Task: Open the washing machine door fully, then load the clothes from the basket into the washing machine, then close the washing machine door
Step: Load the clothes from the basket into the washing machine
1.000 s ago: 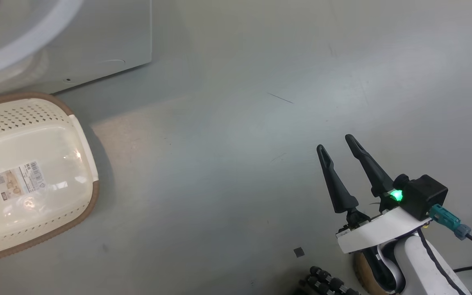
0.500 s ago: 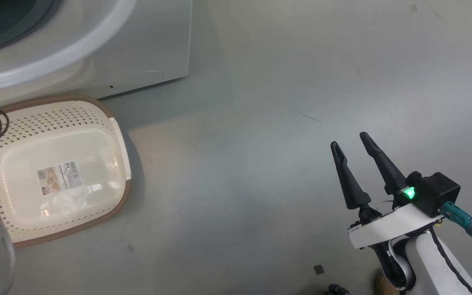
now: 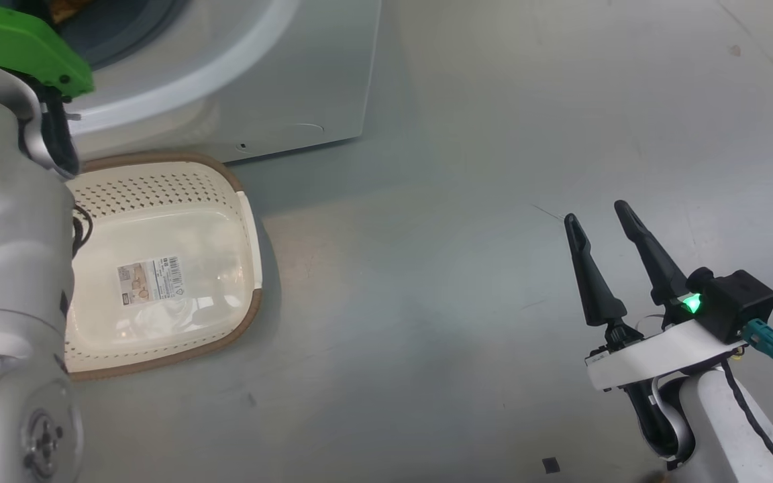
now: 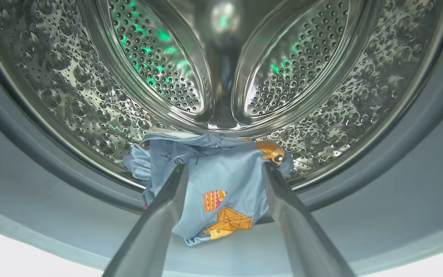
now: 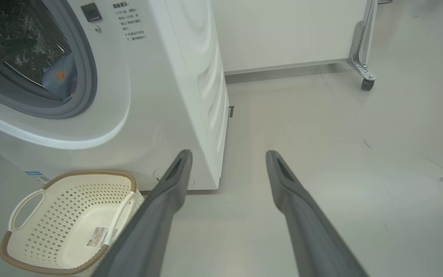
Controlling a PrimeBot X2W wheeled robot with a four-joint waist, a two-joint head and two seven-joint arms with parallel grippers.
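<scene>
Between the spread fingers of the left gripper (image 4: 225,167), the clothes (image 4: 221,181) are seen lying at the front lip of the drum (image 4: 160,57), a blue fold with orange figures hanging down over the grey rubber seal (image 4: 33,184). The two fingers are held wide apart, one on each side of the fabric; whether they touch it cannot be told, and nothing is clamped between them. Beyond the fingertips the perforated steel of the drum is lit with green reflections.

Behind that gripper, the pale left forearm (image 3: 11,221) with its green cover (image 3: 17,37) is reached into the mouth of the washing machine (image 3: 259,100). This forearm has come into the head view over the last second. The whole head picture has shifted rightward in that time, so the camera is taken to have turned.

Below the forearm the basket (image 3: 158,194) is set on the floor (image 3: 427,302), close against the washer's front, with a sticker (image 3: 150,280) on its bottom and no cloth in it. Its place against the washer is unchanged.

Well apart to the right, the right gripper (image 3: 596,211) is held over bare floor, its fingers parted and gripping nothing, as before.
</scene>
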